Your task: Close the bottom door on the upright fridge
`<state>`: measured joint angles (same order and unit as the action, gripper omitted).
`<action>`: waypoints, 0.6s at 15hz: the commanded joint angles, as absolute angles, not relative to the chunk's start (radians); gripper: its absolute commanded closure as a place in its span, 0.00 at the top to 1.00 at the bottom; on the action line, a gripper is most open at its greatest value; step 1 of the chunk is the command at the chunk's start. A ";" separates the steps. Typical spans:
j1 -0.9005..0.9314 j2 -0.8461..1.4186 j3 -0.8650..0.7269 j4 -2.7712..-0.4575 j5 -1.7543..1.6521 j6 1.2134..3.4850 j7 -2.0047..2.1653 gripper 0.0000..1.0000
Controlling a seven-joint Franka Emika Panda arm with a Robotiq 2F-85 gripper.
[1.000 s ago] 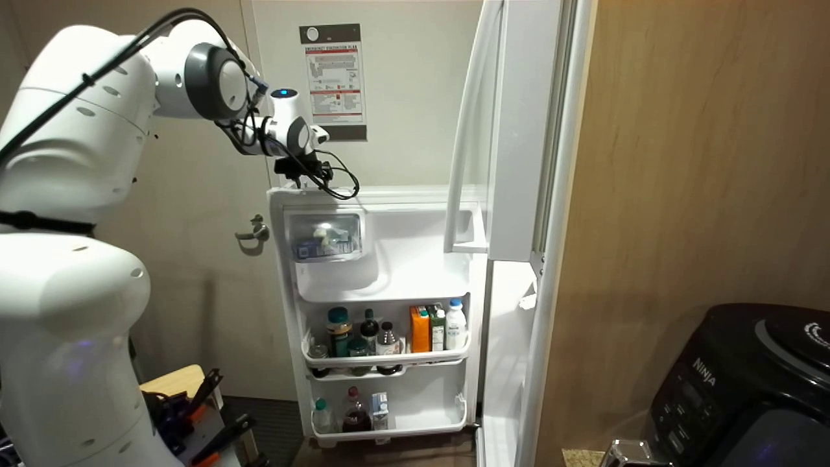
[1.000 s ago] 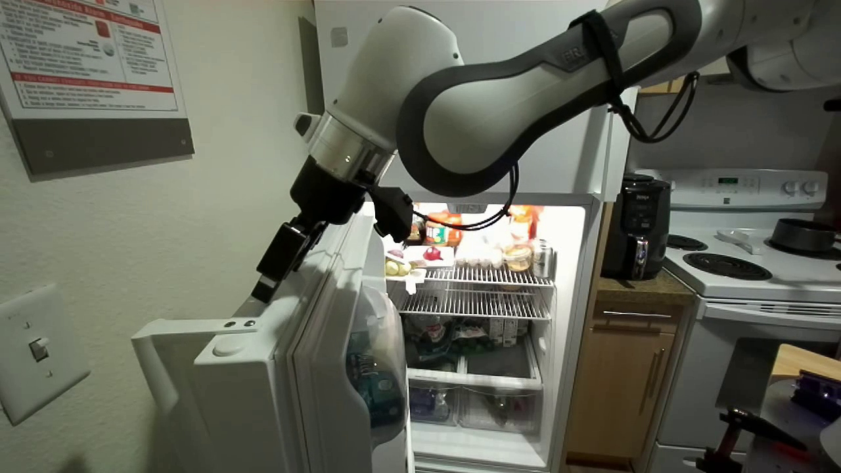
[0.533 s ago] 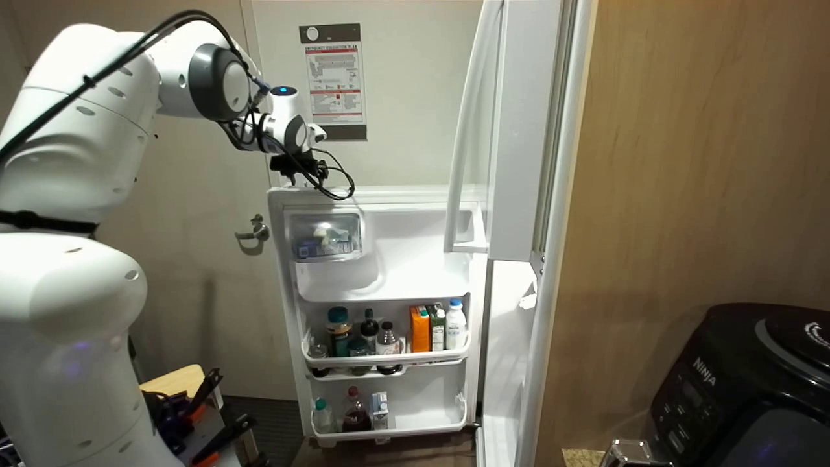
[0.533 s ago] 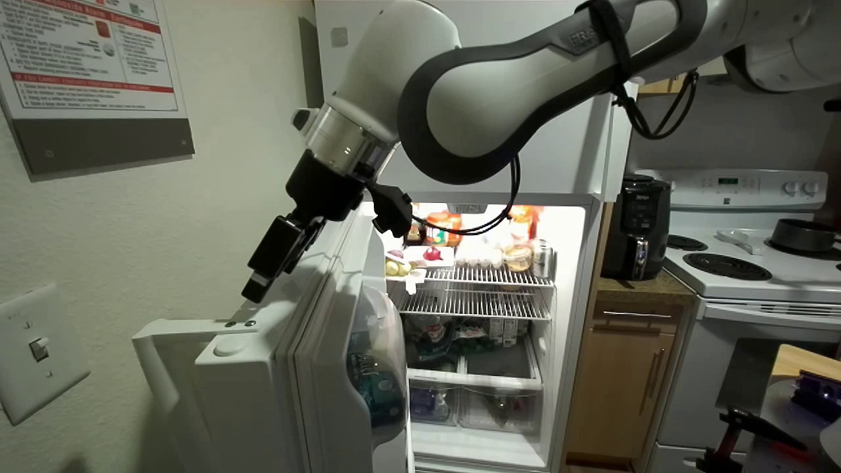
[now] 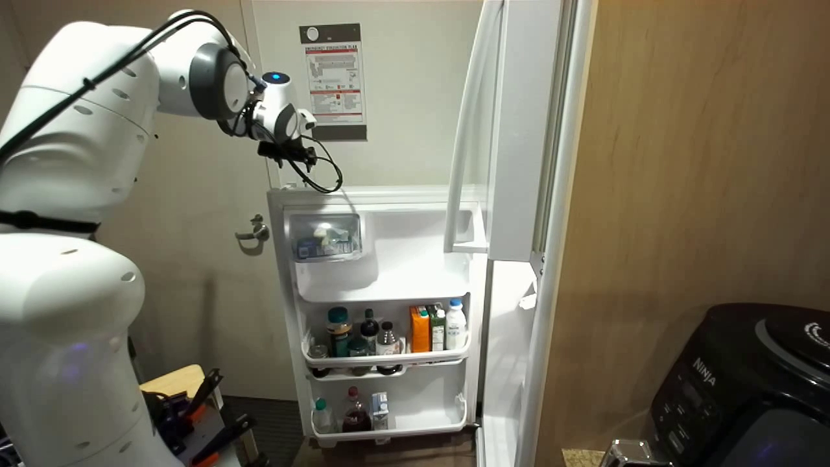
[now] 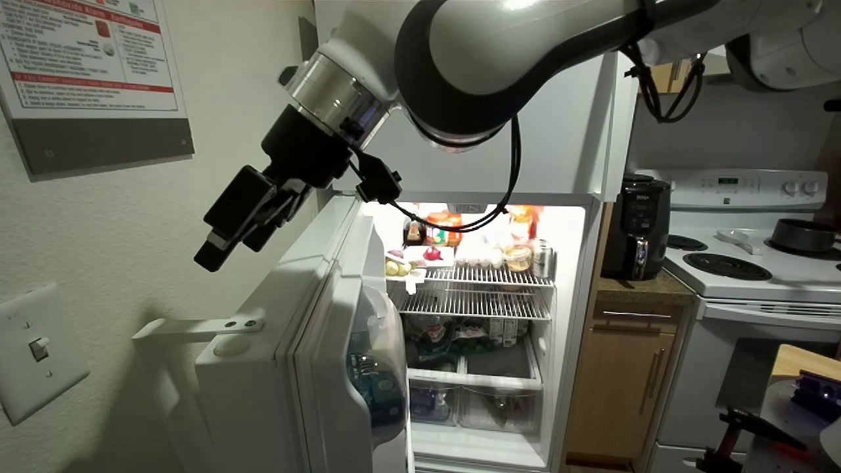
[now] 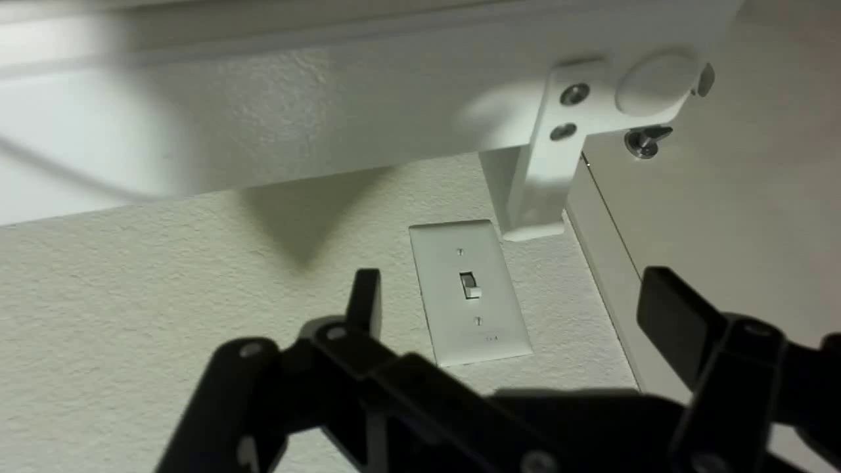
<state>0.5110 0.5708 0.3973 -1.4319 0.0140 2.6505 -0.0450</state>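
Note:
The bottom door (image 5: pixel 421 259) of the upright fridge (image 6: pixel 564 295) stands wide open. Its inner racks of bottles and clear bin face the camera in an exterior view. Its top edge and outer side (image 6: pixel 243 394) show in an exterior view, with a white handle (image 6: pixel 190 328) at the free end. My gripper (image 6: pixel 231 248) is open and empty, above the door top on the wall side, apart from the door. In the wrist view, the open fingers (image 7: pixel 516 309) are in front of the wall; the door top (image 7: pixel 263 125) and handle (image 7: pixel 542 164) lie beyond them.
The upper door (image 5: pixel 525 130) has a long curved handle (image 5: pixel 463 143). A wall with a light switch (image 7: pixel 470 295) stands close behind the open door. A room door (image 5: pixel 201 292) is at the back left. A black air fryer (image 6: pixel 637 223) and stove (image 6: pixel 742 256) are beside the fridge.
My gripper has risen off the door's top edge and moved outward toward the wall and the handle end. The bottom door has not moved.

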 commanded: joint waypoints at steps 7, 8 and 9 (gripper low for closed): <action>0.599 0.727 0.356 -1.301 0.000 2.767 -0.026 1.00; 0.609 0.744 0.350 -1.284 0.000 2.773 -0.028 1.00; 0.620 0.761 0.342 -1.270 -0.002 2.780 -0.030 1.00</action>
<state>0.5881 0.7060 0.3645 -1.3322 0.0128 2.7554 -0.0443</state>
